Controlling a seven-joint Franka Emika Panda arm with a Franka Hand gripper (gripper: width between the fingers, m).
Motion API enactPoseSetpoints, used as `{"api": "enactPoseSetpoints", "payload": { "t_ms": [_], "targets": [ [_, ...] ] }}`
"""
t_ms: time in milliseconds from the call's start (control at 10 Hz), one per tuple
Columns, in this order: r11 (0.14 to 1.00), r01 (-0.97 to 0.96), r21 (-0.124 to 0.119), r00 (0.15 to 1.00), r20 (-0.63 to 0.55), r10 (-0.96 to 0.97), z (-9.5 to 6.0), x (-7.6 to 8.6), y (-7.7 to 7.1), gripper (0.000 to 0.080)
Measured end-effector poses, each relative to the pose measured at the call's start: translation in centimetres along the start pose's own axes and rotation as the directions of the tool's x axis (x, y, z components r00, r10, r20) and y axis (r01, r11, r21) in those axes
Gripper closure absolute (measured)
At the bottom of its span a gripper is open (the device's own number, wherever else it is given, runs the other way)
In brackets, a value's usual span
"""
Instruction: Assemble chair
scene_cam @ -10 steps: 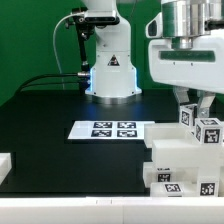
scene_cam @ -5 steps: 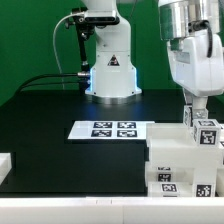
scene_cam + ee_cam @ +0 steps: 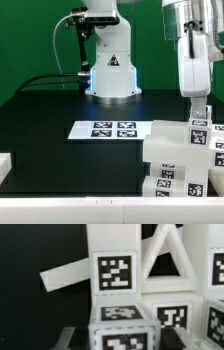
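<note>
The chair parts stand as a blocky white tagged stack (image 3: 176, 155) at the exterior view's lower right. My gripper (image 3: 201, 108) is at its top tagged block (image 3: 201, 133). In the wrist view the gripper (image 3: 119, 340) straddles that block (image 3: 125, 331). One finger (image 3: 66, 336) sits against the block and the other finger (image 3: 177, 336) sits against its other side, so the gripper is closed on it and holds it. Beyond the block a tall tagged panel (image 3: 115, 277) and slanted white bars (image 3: 170, 258) rise from the same structure.
The marker board (image 3: 108, 129) lies flat on the black table, just to the exterior view's left of the stack. The arm's white base (image 3: 110, 70) stands behind it before a green backdrop. A white piece (image 3: 5, 166) shows at the lower left edge.
The jaws have stayed closed on the top block. The hand has turned and shifted slightly toward the exterior view's right; the stack has turned with it.
</note>
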State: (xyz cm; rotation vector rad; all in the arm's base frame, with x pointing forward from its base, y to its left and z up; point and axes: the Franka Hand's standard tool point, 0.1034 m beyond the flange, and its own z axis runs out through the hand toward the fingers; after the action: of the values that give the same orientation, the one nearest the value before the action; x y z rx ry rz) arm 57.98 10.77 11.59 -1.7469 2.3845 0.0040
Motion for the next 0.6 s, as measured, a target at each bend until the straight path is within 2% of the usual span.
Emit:
{"api": "enactPoseSetpoints", "payload": {
  "t_ms": [100,200,300,400,500,600],
  "targets": [
    [1.0,0.0,0.0,1.0,0.0,0.0,0.0,0.0,0.0,0.0437],
    [1.0,0.001,0.0,1.0,0.0,-0.001,0.0,0.0,0.0,0.0298],
    [1.0,0.001,-0.001,1.0,0.0,-0.001,0.0,0.0,0.0,0.0198],
    [1.0,0.003,0.0,1.0,0.0,-0.003,0.0,0.0,0.0,0.0198],
    [1.0,0.01,0.004,1.0,0.006,-0.01,-0.3,-0.3,0.0,0.0158],
    [1.0,0.022,0.013,1.0,0.019,-0.023,-1.2,-0.7,-0.2,0.0152]
  ]
}}
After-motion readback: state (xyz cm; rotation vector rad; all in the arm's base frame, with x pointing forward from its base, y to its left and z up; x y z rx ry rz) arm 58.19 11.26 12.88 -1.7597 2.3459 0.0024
